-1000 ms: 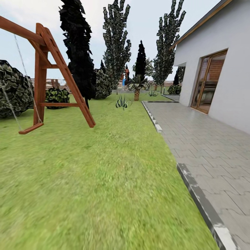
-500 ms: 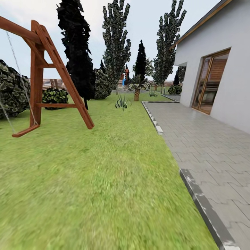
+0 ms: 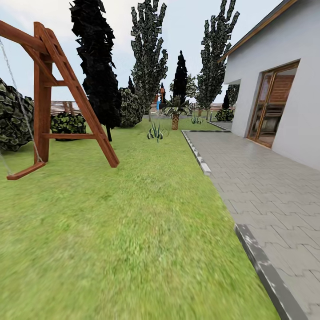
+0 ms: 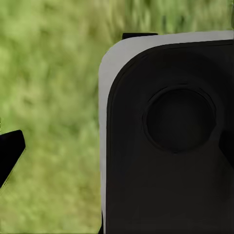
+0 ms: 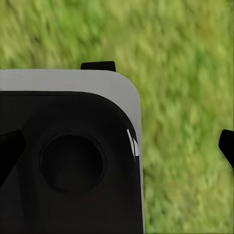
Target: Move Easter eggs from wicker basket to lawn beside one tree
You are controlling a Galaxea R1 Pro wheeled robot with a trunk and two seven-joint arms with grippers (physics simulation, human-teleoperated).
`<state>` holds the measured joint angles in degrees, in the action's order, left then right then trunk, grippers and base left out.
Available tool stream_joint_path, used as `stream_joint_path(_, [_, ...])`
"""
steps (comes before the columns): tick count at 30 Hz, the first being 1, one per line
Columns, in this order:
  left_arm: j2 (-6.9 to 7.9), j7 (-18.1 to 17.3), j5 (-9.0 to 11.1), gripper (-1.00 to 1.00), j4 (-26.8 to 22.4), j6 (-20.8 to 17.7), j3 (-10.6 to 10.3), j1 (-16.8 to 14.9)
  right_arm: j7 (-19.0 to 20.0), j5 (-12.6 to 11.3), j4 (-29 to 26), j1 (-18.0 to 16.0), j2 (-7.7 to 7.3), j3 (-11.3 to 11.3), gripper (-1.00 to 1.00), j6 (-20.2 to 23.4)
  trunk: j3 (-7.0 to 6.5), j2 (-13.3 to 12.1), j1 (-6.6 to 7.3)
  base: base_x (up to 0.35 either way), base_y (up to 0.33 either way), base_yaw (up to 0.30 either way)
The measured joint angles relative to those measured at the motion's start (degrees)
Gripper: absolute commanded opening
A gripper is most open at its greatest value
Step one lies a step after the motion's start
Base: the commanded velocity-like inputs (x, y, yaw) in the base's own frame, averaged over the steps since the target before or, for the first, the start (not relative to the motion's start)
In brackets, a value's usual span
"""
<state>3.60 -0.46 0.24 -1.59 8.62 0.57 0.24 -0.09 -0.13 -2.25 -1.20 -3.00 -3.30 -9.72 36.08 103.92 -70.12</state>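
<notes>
The Easter eggs and the wicker basket are out of view. The lawn (image 3: 133,231) stretches ahead of me. Two tall trees with mottled dark green crowns stand at its far end, one (image 3: 149,58) in the middle and another (image 3: 215,53) nearer the house. Over blurred grass (image 4: 48,97), my left gripper (image 4: 117,146) shows one dark fingertip (image 4: 9,151) at the picture's edge and the other dimly against my dark body at the opposite edge. My right gripper (image 5: 117,146) shows its fingertips (image 5: 226,146) spread the same way. Nothing is between either pair.
A wooden swing frame (image 3: 66,89) stands on the left with a seat (image 3: 24,171) hanging low. An all-black columnar tree (image 3: 98,66), bushes (image 3: 13,118) and a small palm (image 3: 175,111) lie beyond. Grey paving (image 3: 266,186) with a kerb (image 3: 262,271) and the house wall (image 3: 284,89) run along the right.
The whole view has shifted: the swing frame has slid left and grown a little, and the kerb and door have moved right. I am rolling forward over the grass.
</notes>
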Motion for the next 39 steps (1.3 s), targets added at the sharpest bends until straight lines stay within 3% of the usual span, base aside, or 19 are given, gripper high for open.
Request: stream_joint_path(39, [0.00,0.0,0.0,1.00,0.0,0.0,0.0,0.0,0.0,0.0,0.0,0.0,-0.09,0.0,1.00,0.0,0.00,0.0,0.00,0.322,0.000,0.000])
